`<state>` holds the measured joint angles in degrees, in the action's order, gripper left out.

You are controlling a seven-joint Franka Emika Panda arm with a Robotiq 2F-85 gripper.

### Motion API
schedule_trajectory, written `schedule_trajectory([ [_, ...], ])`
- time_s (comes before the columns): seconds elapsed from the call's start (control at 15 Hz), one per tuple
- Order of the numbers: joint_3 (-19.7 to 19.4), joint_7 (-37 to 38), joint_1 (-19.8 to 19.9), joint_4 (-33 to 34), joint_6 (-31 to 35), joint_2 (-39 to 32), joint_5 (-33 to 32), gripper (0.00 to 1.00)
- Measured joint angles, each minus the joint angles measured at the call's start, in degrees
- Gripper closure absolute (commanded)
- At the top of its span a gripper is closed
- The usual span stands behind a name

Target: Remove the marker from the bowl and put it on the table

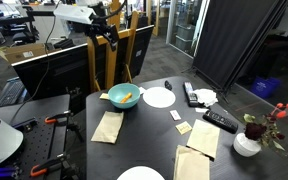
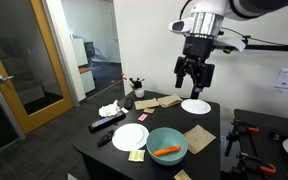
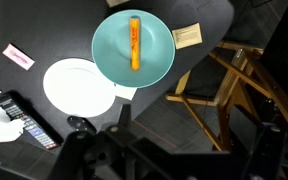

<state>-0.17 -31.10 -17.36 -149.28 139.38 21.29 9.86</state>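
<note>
The light-teal bowl [image 1: 115, 93] stands on the dark table [image 1: 149, 125] near its edge, and shows in both exterior views [image 2: 154, 138]. The orange marker [image 1: 127, 97] lies inside it [image 2: 165, 151]. In the wrist view the bowl [image 3: 109, 50] is at the top centre, with the marker [image 3: 135, 42] lying across its middle. My gripper [image 2: 194, 78] hangs high above the table, open and empty, far above the bowl; it also shows at the top of an exterior view [image 1: 106, 32]. In the wrist view only its dark body shows along the bottom edge.
A white plate [image 3: 78, 86] sits beside the bowl and another [image 1: 141, 174] at the front edge. Tan napkins [image 1: 108, 126], black remotes [image 1: 221, 121], a crumpled tissue [image 2: 109, 109] and a flower vase [image 1: 247, 142] are on the table. A wooden chair [image 3: 224, 90] stands beside the table.
</note>
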Motion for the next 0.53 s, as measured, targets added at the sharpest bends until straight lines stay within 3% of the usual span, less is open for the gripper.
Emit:
schedule_trajectory([
  [0.53,2.72,-0.06,-1.0,-1.42,12.07,-9.86,-0.19,0.0],
])
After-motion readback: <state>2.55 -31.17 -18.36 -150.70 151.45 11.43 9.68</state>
